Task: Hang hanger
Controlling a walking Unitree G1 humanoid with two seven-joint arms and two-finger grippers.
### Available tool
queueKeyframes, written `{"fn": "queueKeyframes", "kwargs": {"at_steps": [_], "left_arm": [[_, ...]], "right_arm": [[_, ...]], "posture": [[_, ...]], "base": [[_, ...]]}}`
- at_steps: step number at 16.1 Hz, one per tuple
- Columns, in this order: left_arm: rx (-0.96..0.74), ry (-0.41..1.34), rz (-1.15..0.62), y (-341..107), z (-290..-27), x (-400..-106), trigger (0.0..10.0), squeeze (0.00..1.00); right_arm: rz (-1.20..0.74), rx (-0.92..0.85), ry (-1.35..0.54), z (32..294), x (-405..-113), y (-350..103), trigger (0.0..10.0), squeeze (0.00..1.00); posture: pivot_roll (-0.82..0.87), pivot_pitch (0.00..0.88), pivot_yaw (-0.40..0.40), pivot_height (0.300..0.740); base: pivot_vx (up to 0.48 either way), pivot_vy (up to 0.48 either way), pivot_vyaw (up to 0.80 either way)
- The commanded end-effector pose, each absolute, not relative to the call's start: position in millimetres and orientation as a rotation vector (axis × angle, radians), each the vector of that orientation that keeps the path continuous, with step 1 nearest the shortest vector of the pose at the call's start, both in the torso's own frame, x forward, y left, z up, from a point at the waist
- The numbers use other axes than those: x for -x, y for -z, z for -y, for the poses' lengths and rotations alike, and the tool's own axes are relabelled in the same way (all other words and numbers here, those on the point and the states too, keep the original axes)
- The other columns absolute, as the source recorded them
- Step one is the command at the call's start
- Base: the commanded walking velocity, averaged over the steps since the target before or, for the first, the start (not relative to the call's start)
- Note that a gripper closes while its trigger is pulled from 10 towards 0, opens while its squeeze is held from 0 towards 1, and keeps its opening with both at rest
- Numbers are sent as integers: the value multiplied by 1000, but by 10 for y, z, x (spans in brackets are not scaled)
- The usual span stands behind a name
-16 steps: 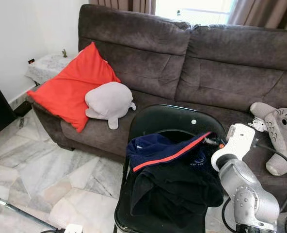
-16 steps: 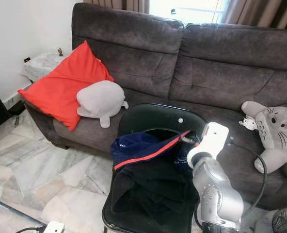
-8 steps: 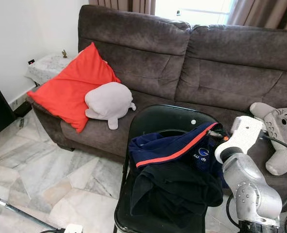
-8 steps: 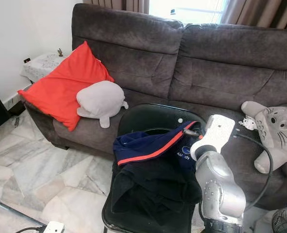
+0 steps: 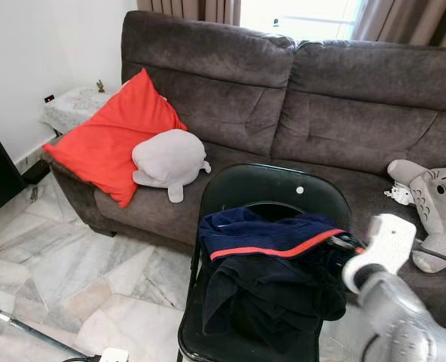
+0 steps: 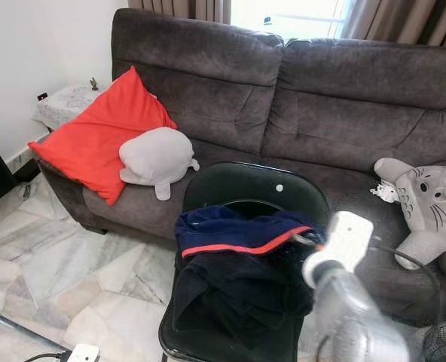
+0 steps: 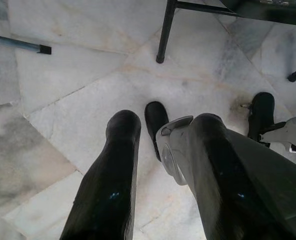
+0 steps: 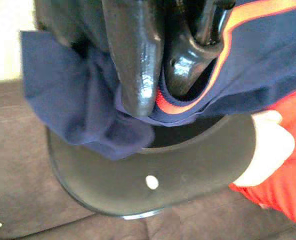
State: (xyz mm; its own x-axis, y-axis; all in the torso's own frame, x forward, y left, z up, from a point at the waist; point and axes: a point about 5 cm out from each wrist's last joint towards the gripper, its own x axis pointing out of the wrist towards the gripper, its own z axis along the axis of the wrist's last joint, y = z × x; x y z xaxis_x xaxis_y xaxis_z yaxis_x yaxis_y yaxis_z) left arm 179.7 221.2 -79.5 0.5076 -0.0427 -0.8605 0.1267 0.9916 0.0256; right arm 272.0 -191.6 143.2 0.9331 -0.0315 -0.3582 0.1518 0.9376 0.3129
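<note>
We see the right gripper point(image 8: 160, 75) clamped on the navy jacket point(image 5: 272, 240) at the chair point(image 5: 276, 188) seat's right edge.

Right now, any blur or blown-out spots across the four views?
Both eye views: right arm motion-blurred, sofa and chair sharp, window above blown out. Right wrist view: soft, fingers close on the navy garment, corner overexposed. Left wrist view: evenly lit marble floor, sharp.
</note>
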Motion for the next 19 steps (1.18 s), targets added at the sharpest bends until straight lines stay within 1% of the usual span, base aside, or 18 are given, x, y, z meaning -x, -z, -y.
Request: {"fn": "queueKeyframes", "kwargs": {"at_steps": [1,4,6,7,8,10,13,14,15,16,17,18,19], "left_arm": [[-101,110,-1050,802,-2226,-1779,10000,0],[-99,107,-1048,800,-2230,-1781,10000,0],[-100,106,-1049,800,-2233,-1779,10000,0],[-100,106,-1049,800,-2237,-1777,10000,0],[-100,106,-1049,800,-2238,-1777,10000,0],[-102,108,-1050,800,-2238,-1776,10000,0],[-103,111,-1051,801,-2235,-1775,10000,0],[-103,110,-1051,801,-2235,-1776,10000,0],[-103,110,-1051,801,-2234,-1777,10000,0],[-102,110,-1051,801,-2233,-1777,10000,0],[-102,110,-1051,801,-2234,-1776,10000,0],[-102,110,-1051,801,-2234,-1777,10000,0],[-102,111,-1051,801,-2234,-1776,10000,0]], "right_arm": [[-369,-296,84,1903,-2695,-1438,0,0],[-446,-252,95,1858,-2638,-1322,0,0],[-488,-256,111,1853,-2577,-1250,0,0],[-550,-219,101,1831,-2470,-1160,0,0],[-567,-189,98,1829,-2434,-1137,0,0],[-633,-9,104,1870,-2306,-1044,0,0],[-641,22,122,1868,-2269,-1030,0,0],[-631,29,132,1872,-2281,-1046,4275,0],[-616,49,134,1883,-2310,-1074,10000,0],[-606,49,134,1884,-2321,-1089,10000,133],[-590,43,137,1886,-2332,-1106,10000,773],[-581,41,138,1886,-2338,-1117,10000,875],[-569,52,136,1887,-2351,-1141,10000,945]], "posture": [[42,7,0,740],[48,7,1,740],[47,8,2,740],[47,10,2,740],[46,11,2,740],[46,11,2,740],[45,11,0,740],[44,11,0,740],[44,12,0,740],[44,12,0,740],[45,11,-2,740],[44,11,-2,740],[44,11,-2,740]], "base": [[0,0,0],[0,0,0],[0,0,0],[0,0,0],[0,0,0],[0,0,0],[0,0,0],[0,0,0],[0,0,0],[0,0,0],[0,0,0],[0,0,0],[0,0,0]]}}
